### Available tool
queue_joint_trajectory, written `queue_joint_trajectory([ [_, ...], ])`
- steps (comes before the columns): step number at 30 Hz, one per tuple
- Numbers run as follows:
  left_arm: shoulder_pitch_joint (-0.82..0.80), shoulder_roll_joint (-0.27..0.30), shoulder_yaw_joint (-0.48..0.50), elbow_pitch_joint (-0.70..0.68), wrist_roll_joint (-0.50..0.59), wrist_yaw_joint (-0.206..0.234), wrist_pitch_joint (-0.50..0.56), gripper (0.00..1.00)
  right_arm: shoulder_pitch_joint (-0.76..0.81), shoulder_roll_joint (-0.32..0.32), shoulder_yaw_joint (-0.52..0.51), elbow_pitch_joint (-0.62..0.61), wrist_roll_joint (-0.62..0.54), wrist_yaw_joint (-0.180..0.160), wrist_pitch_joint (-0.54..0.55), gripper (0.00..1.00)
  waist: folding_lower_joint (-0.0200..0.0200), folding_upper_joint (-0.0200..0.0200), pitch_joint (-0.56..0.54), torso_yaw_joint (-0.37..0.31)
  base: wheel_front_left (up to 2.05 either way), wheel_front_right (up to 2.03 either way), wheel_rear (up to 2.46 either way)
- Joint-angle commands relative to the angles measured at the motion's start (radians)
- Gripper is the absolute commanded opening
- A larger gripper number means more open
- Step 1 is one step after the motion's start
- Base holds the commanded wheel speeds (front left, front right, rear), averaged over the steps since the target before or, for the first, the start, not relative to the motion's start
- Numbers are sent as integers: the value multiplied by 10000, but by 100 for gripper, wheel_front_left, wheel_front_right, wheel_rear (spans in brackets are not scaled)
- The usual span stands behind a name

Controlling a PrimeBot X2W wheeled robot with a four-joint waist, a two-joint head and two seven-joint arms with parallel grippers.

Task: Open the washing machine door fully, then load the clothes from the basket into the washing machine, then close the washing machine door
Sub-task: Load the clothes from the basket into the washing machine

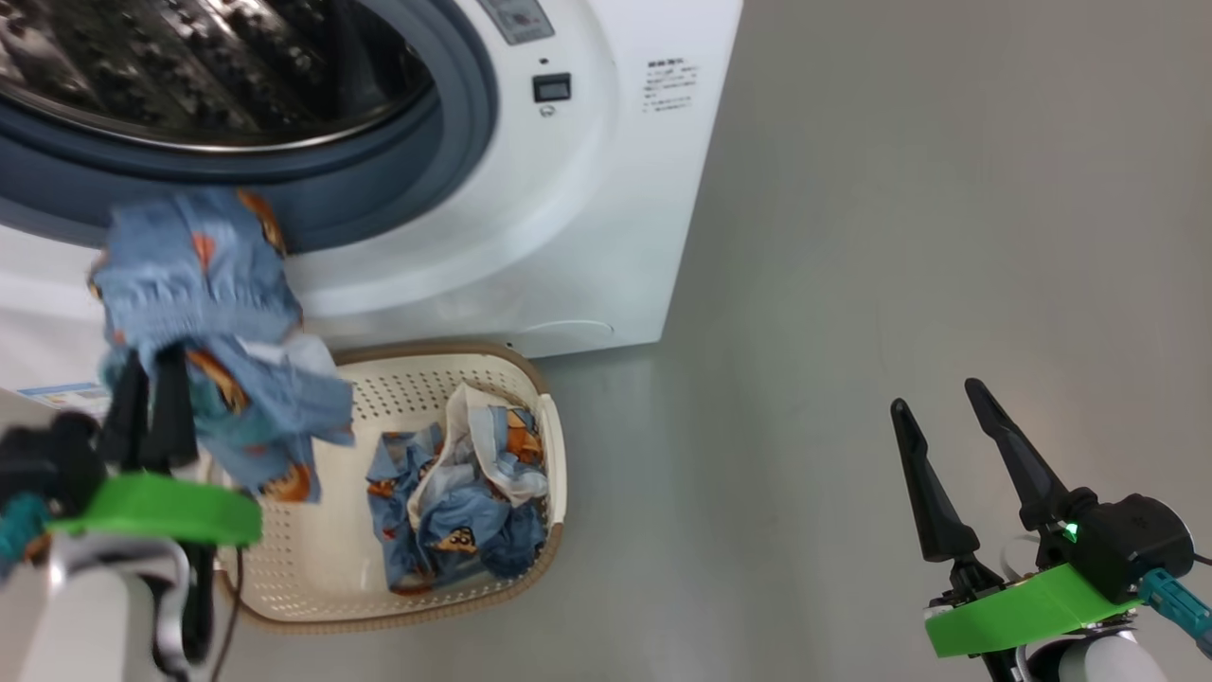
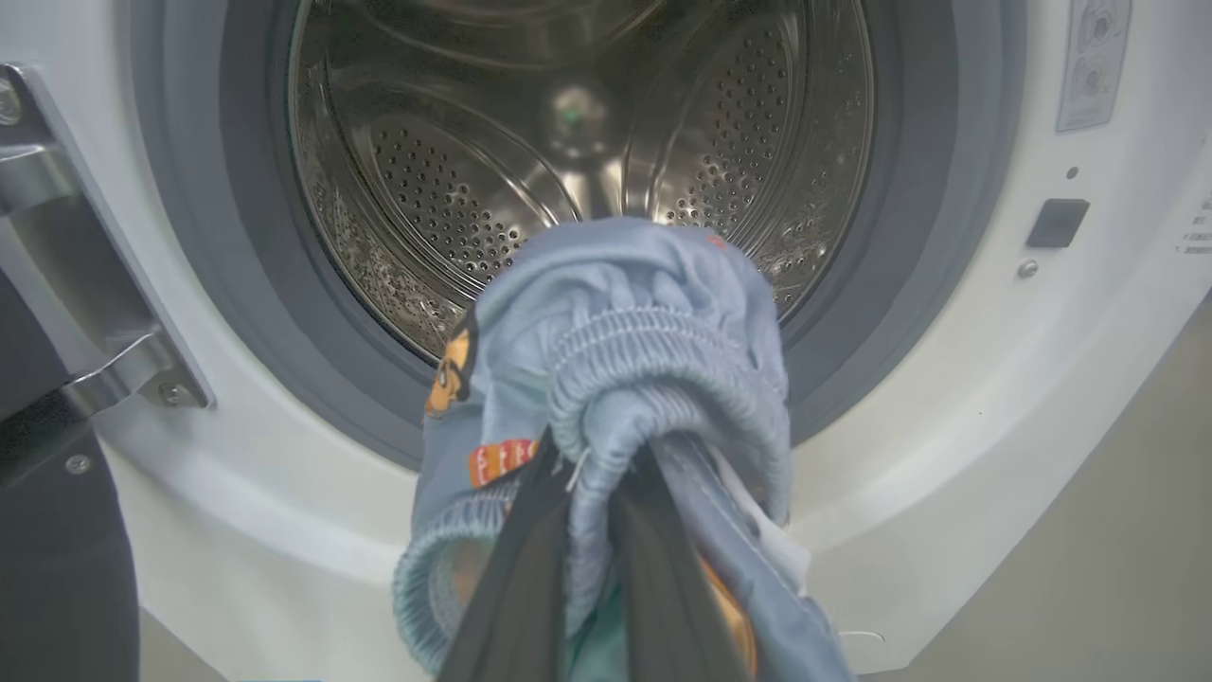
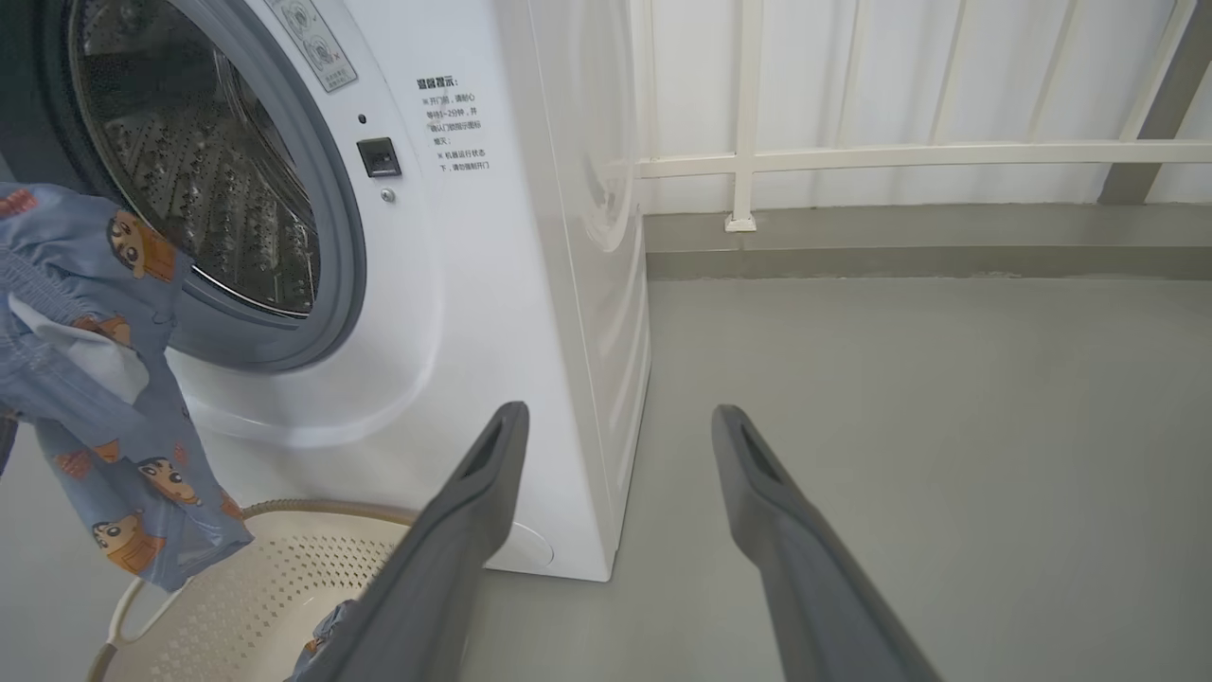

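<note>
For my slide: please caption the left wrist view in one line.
Left gripper, jaws shut on light blue cartoon-print clothes, before the perforated steel drum of the white washing machine.

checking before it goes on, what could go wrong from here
1. The held garment hangs loose from the shut left gripper, so a trailing end may catch on the grey rubber ring short of the drum.
2. More clothes lie in the basket; one trip will not finish.
</note>
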Motion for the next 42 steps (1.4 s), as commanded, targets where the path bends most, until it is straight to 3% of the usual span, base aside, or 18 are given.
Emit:
queue_joint_trajectory([
  [1,-666,443,356,23,-105,-80,34,0,-210,-54,294,-237,-87,16,-47,100,0,0,245,-207,0,0,0],
  [16,-3713,1398,359,2008,-216,-394,488,0,-607,54,413,-303,-39,16,-47,100,0,0,983,-812,0,0,0],
  [42,-9155,2427,-552,5794,60,-765,1747,0,-1427,561,711,-451,109,16,-48,100,0,0,4069,-1631,0,0,0],
])
